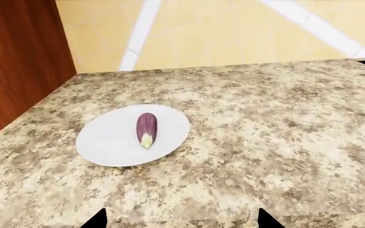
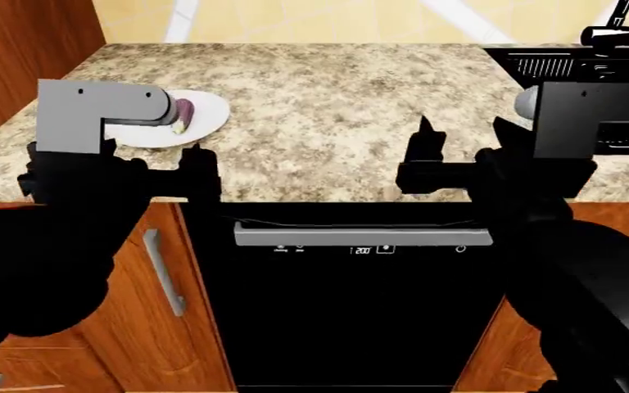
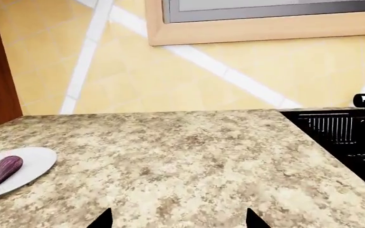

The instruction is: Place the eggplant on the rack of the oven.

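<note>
The eggplant [image 1: 146, 128], small and purple with a pale green stem end, lies on a white plate [image 1: 110, 142] at the left of the granite counter. It also shows in the head view [image 2: 181, 114], partly behind my left arm, and in the right wrist view [image 3: 2, 171]. My left gripper [image 1: 181, 219] is open and empty, held near the counter's front edge short of the plate. My right gripper [image 3: 178, 218] is open and empty over the counter's front, right of the plate. The oven and its rack are out of view.
A brown wooden cabinet wall [image 1: 17, 61] borders the counter on the left. A black sink with a tap [image 2: 576, 70] is at the counter's right. A black-fronted appliance with a silver bar handle [image 2: 364, 237] sits below the counter, with wooden cabinet doors either side.
</note>
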